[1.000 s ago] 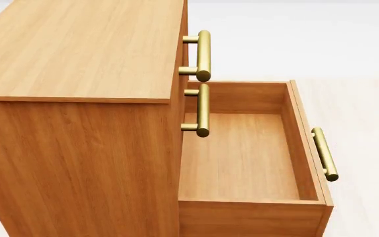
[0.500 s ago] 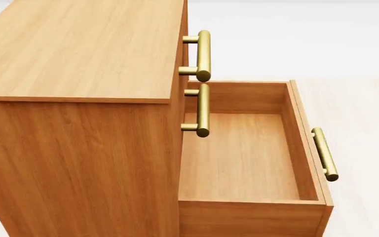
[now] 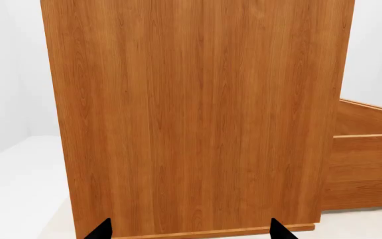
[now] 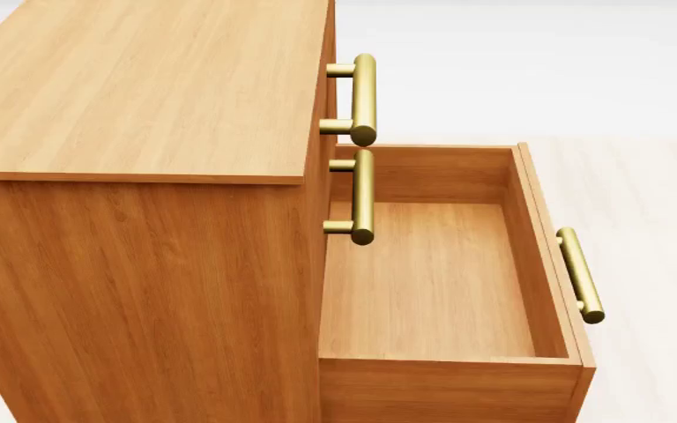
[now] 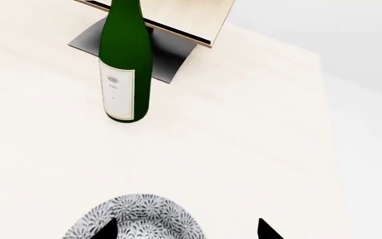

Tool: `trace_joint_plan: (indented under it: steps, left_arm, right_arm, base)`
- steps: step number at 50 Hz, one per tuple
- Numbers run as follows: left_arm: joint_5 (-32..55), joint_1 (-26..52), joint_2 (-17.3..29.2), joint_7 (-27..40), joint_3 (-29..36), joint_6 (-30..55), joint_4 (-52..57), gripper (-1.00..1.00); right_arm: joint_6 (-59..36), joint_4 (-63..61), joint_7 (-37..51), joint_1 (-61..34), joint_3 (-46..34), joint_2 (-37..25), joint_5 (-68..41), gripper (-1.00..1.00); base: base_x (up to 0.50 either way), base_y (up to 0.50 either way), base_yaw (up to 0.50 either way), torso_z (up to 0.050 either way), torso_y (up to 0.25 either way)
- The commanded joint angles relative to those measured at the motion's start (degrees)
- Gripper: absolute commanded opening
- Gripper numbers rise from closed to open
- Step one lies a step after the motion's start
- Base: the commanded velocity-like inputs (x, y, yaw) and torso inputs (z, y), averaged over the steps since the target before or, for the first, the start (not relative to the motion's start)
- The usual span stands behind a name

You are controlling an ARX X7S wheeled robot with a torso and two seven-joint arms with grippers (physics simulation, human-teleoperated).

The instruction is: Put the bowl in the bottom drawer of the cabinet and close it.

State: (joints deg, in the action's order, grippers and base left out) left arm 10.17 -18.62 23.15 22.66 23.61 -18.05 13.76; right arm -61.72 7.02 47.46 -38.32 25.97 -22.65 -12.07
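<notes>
While nothing has shifted since a second ago, I see the bottom drawer (image 4: 433, 282) gaping (empty); my right gripper (image 5: 185, 230), jaws apart, hovers above the bowl (image 5: 138, 219).

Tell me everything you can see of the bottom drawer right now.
The bottom drawer is an orange-brown wood-grain box, pulled well out of the cabinet. Its inside is bare, with no bowl in it. One brass bar handle sits on its front panel, on two short posts. It looks level. In the left wrist view its side shows beyond the cabinet's side panel. Neither gripper touches it.
</notes>
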Motion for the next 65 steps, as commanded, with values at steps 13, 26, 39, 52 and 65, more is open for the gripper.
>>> trace_joint_plan:
  steps: [13,26,39,52,65]
  left_arm:
    - [0.4,0.4,0.1,-0.1,0.2,-0.6,-0.9,1.0]
    - [0.4,0.3,0.3,0.1,0.3,-0.6,-0.7,1.0]
    - [0.3,0.4,0.3,0.4,0.5,-0.4,-0.6,1.0]
    - [0.2,0.4,0.3,0.6,0.7,-0.2,-0.4,1.0]
    - [0.3,0.5,0.5,0.7,0.7,-0.3,-0.5,1.0]
  right_arm:
    - [-1.5,6.3,-1.7,-1.8,4.6,0.7,-3.0,1.0]
    - [0.3,7.8,1.1,-1.7,6.1,0.6,-1.4,1.0]
    - [2.9,12.7,0.5,-2.1,5.3,0.3,-0.7,1.0]
    - [5.3,16.1,1.7,-2.0,6.7,-0.4,0.0,1.0]
    - [6.5,19.7,0.9,-2.6,6.8,-0.5,-0.2,1.0]
  base:
    - [0.0,0.0,0.0,0.0,0.0]
    - [0.0,0.0,0.0,0.0,0.0]
    - [0.0,0.0,0.0,0.0,0.0]
    - [0.0,0.0,0.0,0.0,0.0]
    - [0.0,0.0,0.0,0.0,0.0]
